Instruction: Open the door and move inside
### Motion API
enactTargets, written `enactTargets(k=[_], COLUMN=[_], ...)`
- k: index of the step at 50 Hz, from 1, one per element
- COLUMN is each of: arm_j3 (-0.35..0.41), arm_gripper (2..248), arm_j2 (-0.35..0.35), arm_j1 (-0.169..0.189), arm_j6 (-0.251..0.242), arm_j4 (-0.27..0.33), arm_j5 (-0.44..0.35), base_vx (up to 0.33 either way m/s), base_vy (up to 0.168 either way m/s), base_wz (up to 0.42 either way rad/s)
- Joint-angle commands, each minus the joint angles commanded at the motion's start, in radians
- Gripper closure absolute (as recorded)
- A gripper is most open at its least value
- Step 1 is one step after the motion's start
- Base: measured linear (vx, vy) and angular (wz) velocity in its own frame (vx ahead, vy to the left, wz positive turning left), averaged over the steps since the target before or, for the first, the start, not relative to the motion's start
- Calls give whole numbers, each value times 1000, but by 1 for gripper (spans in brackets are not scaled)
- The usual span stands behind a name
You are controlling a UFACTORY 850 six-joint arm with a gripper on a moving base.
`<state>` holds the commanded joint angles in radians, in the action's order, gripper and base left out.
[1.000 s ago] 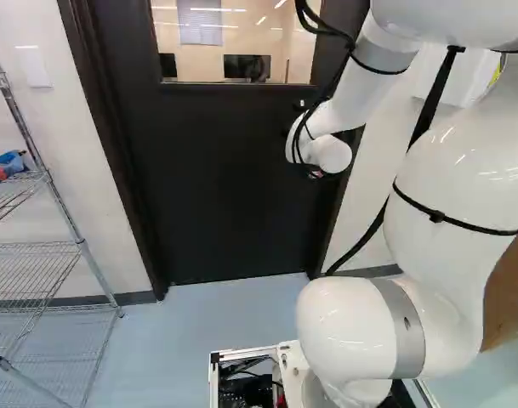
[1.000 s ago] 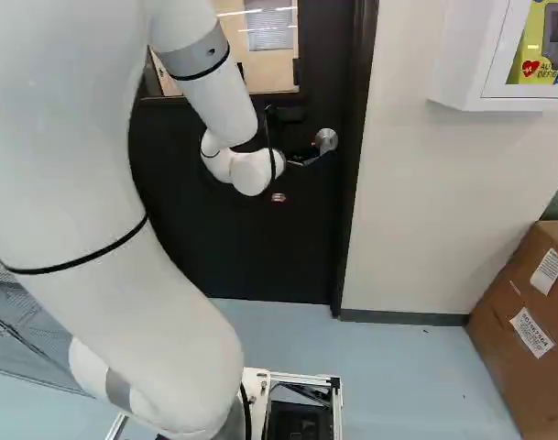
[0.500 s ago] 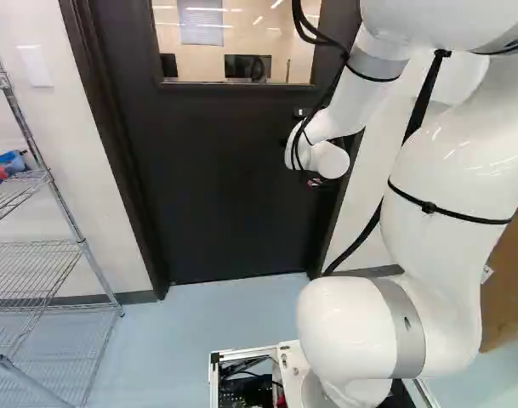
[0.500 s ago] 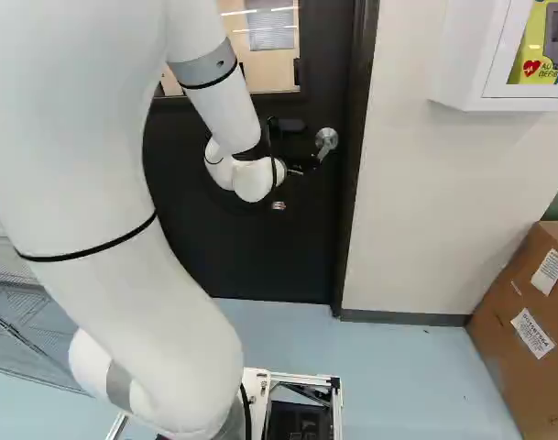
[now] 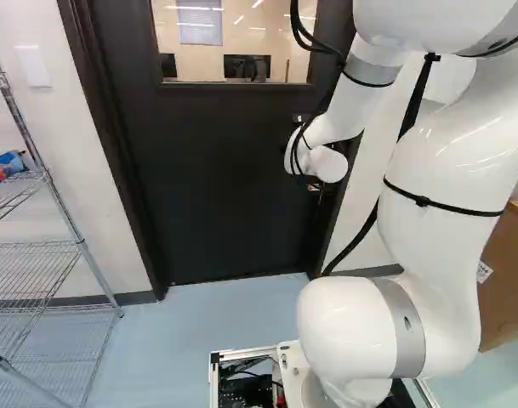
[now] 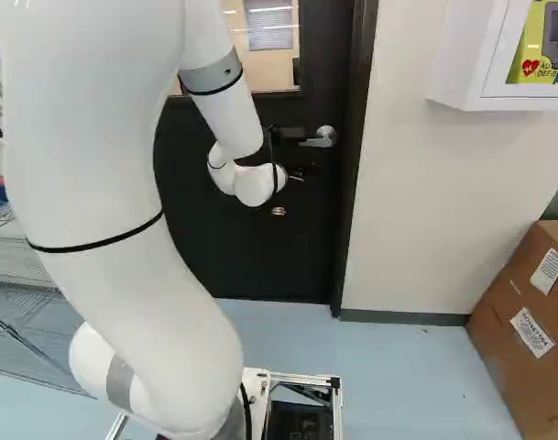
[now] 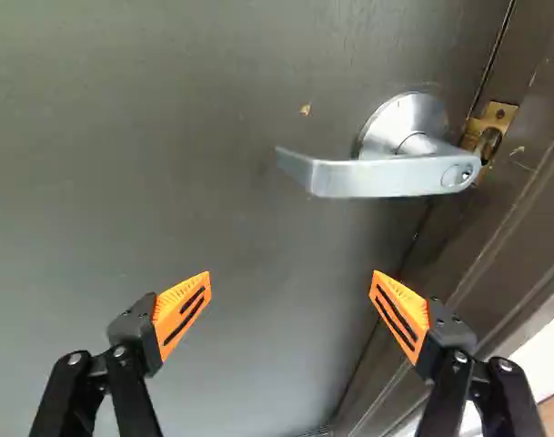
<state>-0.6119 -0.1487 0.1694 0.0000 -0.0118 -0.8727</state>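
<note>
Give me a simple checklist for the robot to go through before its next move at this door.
1. Gripper open, ready to take hold: ok, its two fingers stand well apart.
2. Lever handle in sight of the wrist camera: ok, it is ahead of the gripper.
3. Handle between the fingers: not ok, it lies beyond their tips.
4. Door open wide enough to go through: not ok, it fills the doorway.
5. Door unlatched at the brass plate: cannot tell from these views.
</note>
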Motion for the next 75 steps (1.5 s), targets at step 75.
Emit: enactTargets(k=[75], arm_j3=[-366], arm_gripper=[3], arm_j2=[-308], arm_j1=[-93], arm_j6=[0], arm_j4=[-349], arm_j5=[78], base_vx=[0], base_vy=[0], base_wz=[0])
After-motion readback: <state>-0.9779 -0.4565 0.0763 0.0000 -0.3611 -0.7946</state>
